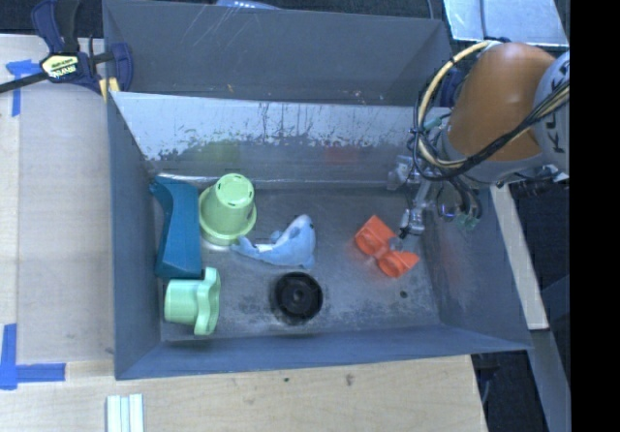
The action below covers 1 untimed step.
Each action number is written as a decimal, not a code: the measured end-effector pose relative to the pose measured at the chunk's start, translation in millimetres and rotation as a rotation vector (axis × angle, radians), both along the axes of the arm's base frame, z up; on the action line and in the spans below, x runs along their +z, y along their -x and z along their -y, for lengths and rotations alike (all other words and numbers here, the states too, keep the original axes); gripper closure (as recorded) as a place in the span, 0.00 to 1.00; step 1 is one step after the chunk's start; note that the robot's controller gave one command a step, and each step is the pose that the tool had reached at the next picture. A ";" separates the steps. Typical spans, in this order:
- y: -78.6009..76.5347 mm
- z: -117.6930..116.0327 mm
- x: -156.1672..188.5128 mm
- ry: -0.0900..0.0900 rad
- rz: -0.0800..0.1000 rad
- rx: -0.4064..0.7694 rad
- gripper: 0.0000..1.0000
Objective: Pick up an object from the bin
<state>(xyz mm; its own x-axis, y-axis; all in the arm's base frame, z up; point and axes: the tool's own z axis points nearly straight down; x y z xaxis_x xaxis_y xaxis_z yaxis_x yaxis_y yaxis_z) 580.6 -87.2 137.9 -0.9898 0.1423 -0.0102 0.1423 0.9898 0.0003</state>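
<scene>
A grey metal bin (291,360) seen from above, its near wall running along the bottom of the view.

Closest to that near wall, in the left corner, lies a pale green plastic piece (193,300) with a rounded lobe. To its right, apart from it, sits a black round thing (295,294) like a small wheel. The floor from there to the near right corner is bare.

Further in, right of centre, lies an orange plastic thing (374,237) made of two chunky parts, well clear of the rest. The gripper (412,231) hangs just at its right edge, low over the floor. I cannot tell whether it is open or closed, or whether it touches the orange thing. Bare floor lies between it and the right wall.

Left of centre, a light blue fish-shaped toy (289,244) lies against a pale green cup (228,209). Beside the cup, along the left wall, lies a teal handle-shaped thing (177,227).

Behind all this, a strip of floor below the scratched far wall is free. The arm, with its orange cover (494,101) and cables, reaches in over the right rim.
</scene>
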 end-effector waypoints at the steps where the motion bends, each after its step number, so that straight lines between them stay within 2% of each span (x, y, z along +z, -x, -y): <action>1: 13.8 9.2 -34.9 -0.002 -0.011 -0.110 0.00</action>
<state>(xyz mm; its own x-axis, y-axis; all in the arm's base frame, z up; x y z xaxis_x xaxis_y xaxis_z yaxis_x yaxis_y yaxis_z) 566.8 -96.4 103.0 -0.9683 0.2498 0.0014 0.2498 0.9683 0.0000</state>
